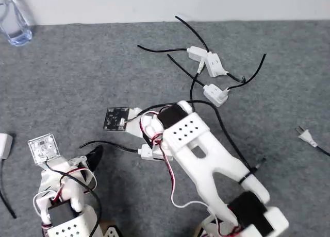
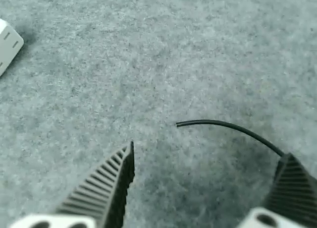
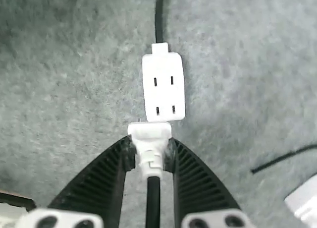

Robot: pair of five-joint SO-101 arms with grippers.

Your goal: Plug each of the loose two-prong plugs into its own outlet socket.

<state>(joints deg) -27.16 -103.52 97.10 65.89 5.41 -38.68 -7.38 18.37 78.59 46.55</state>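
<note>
My right gripper [image 3: 148, 148] is shut on a white two-prong plug [image 3: 150, 139] whose black cord runs back between the fingers. The plug's front end sits against the end of a white outlet socket [image 3: 163, 86] lying on the grey carpet. That socket [image 1: 146, 153] lies just under the right arm's wrist in the high view, and its black cord [image 1: 108, 144] trails off to the left. My left gripper [image 2: 203, 188] hangs open over bare carpet, with that cord's free end [image 2: 177, 124] just ahead of its fingers. Another loose plug [image 1: 307, 136] lies at the far right.
Three white plug-and-socket pairs [image 1: 206, 59] [image 1: 216, 94] with black cords lie at the back right. Another white socket [image 1: 4, 144] [image 2: 7, 44] sits at the left edge. A clear bottle [image 1: 15, 26] stands at the back left corner.
</note>
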